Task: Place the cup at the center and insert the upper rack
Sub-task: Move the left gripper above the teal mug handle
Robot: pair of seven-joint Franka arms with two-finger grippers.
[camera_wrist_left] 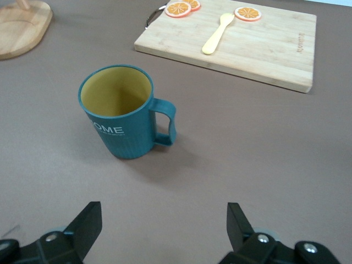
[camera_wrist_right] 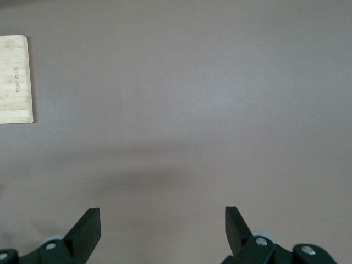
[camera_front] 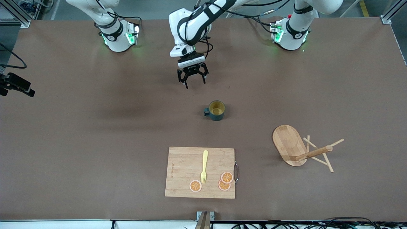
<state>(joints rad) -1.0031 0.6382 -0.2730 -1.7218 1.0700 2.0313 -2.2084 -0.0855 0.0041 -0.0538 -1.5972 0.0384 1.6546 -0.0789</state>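
Note:
The teal cup (camera_front: pixel 217 110) with its yellow inside stands upright near the middle of the table. Its handle points toward the right arm's end. My left gripper (camera_front: pixel 195 83) hangs open over bare table beside the cup, on the robot bases' side. In the left wrist view the cup (camera_wrist_left: pixel 118 113) sits apart from the open left gripper (camera_wrist_left: pixel 164 220). The bamboo upper rack (camera_front: pixel 287 144) stands upright on its base toward the left arm's end, post and pegs raised above the table. My right gripper (camera_wrist_right: pixel 163 220) is open over bare table, holding nothing, and the front view shows only part of it.
A wooden cutting board (camera_front: pixel 184 165) lies nearer the front camera than the cup. It carries a yellow fork (camera_front: pixel 204 166) and three orange slices (camera_front: pixel 227 177). My black right gripper hangs at the right arm's end of the table.

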